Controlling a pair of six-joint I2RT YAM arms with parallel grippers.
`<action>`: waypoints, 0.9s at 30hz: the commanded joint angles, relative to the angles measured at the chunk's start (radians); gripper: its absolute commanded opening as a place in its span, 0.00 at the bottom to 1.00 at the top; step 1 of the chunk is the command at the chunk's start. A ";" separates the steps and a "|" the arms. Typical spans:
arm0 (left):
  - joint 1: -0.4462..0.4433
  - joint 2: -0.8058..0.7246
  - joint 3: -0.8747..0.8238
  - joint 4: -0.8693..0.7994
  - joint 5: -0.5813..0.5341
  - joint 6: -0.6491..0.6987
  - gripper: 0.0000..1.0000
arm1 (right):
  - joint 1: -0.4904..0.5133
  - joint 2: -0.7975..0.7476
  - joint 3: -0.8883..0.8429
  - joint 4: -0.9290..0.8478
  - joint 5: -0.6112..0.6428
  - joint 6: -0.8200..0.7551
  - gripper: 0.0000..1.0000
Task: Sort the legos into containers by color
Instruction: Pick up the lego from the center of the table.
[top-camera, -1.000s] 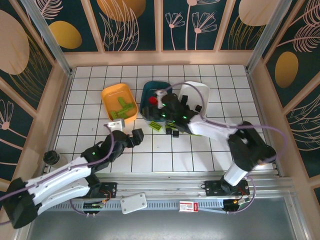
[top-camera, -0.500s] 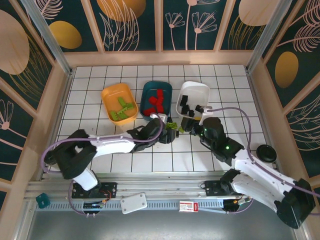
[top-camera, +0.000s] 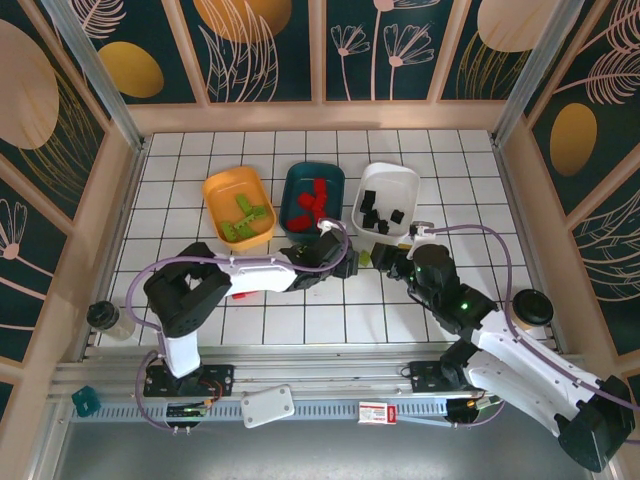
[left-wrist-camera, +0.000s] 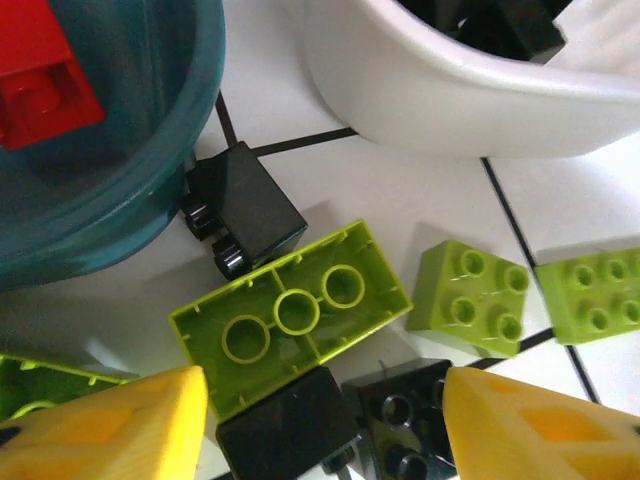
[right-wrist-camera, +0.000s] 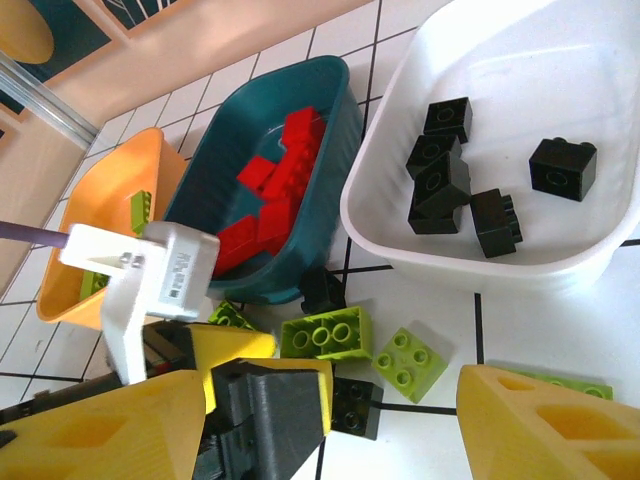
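Left wrist view: yellow fingers (left-wrist-camera: 120, 430) straddle two black bricks (left-wrist-camera: 285, 430) at bottom centre.
We cannot tell whether the left gripper (left-wrist-camera: 320, 385) grips them; the right gripper (right-wrist-camera: 330, 385) hangs released, jaws apart and empty. Loose lime bricks (left-wrist-camera: 290, 320) lie below the teal tray (left-wrist-camera: 110, 200) and white tray (left-wrist-camera: 450, 90).

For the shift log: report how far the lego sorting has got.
Done: green bricks in the orange tray, red bricks in the teal tray, black bricks in the white tray. In hand: left pincer straddles loose black bricks. Left: those, plus several lime bricks beside them.
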 joint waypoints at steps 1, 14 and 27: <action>0.015 0.042 0.023 -0.041 -0.023 0.003 0.61 | -0.007 -0.025 -0.009 -0.004 0.014 0.017 0.68; 0.019 0.047 0.001 -0.053 -0.023 0.010 0.45 | -0.007 -0.040 0.002 -0.027 0.027 0.010 0.68; 0.019 0.014 -0.053 -0.050 -0.026 0.001 0.40 | -0.007 -0.031 0.008 -0.030 0.022 0.009 0.68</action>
